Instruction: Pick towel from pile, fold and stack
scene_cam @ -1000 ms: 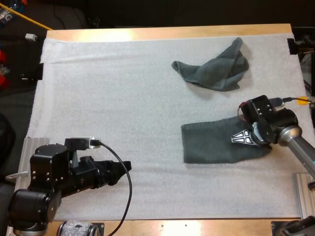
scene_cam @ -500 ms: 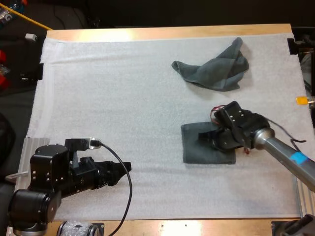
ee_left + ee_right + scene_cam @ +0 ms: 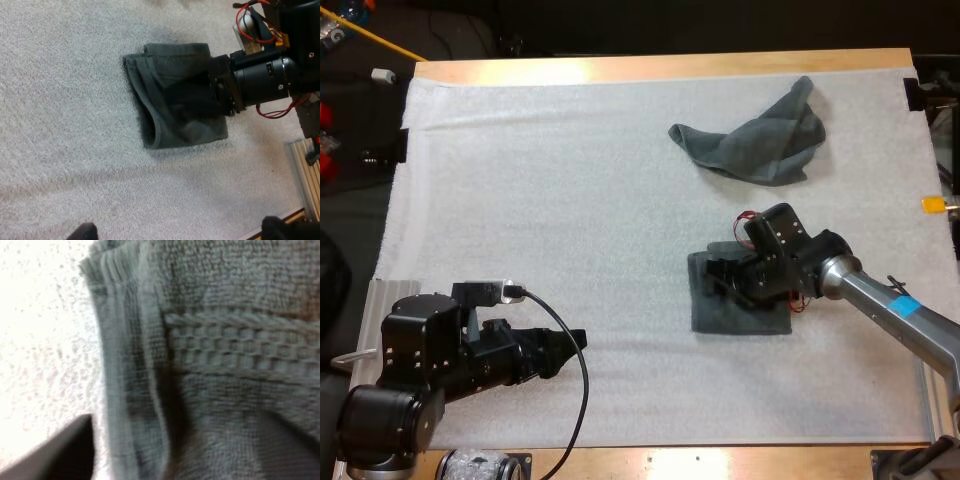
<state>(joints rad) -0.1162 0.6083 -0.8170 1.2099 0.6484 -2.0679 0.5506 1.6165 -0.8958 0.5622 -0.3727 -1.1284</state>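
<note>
Soft, limp folded towel (image 3: 720, 320) is lying under the right hand (image 3: 730, 278), whose grip I cannot tell; it is probably best grasped by its hem corners. The left hand (image 3: 575, 340) is hanging spread apart, empty.

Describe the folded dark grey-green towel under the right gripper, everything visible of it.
The folded dark grey-green towel is terry cloth with a ribbed woven band and hemmed edges, doubled into a rough rectangle, its layers showing along one edge. It lies flat on the white mat, right of centre in the high view. The right gripper is low over it, apparently on its top layer.
</note>
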